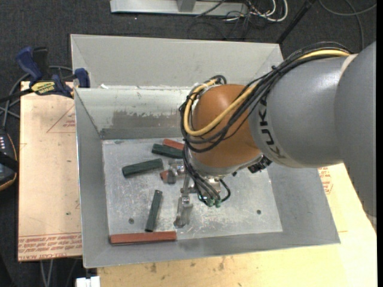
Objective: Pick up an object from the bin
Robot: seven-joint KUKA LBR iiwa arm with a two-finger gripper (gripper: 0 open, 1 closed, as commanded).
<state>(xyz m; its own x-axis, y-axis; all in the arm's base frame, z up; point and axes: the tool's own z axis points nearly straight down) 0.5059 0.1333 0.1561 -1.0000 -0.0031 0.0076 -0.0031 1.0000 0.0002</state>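
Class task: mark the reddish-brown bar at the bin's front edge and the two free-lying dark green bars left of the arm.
reddish-brown bar (143,238), camera view, mid-length.
upper dark green bar (142,168), camera view, mid-length.
lower dark green bar (154,210), camera view, mid-length.

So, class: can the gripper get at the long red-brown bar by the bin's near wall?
Probably yes: the red-brown bar lies flat with nothing on it, and the gripper hangs close by its right end. The near wall beside it may crowd it.
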